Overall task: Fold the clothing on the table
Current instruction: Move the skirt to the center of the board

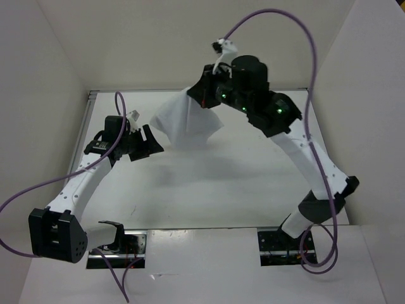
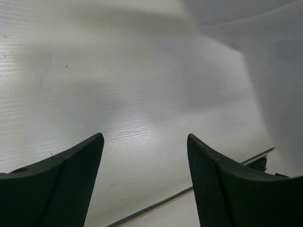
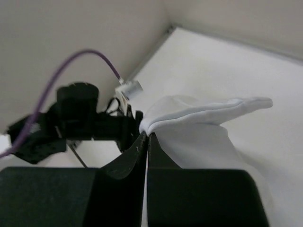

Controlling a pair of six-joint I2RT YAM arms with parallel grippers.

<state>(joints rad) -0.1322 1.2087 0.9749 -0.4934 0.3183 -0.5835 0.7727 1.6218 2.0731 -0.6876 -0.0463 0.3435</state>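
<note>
Evidently raised to open it out, the clothing (image 1: 186, 123) hangs from the clamped right gripper (image 3: 146, 138) near the table's (image 1: 209, 183) far edge, the left gripper (image 2: 144, 142) gaping empty nearby.

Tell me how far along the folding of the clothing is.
Done: the right end effector is shut on an edge of the clothing, so the pick-up is made. In hand: the clothing hangs bunched from that grip over the far side of the table. Left: no fold is laid yet, and the left end effector stands open and empty over a bare stretch of the table.
</note>
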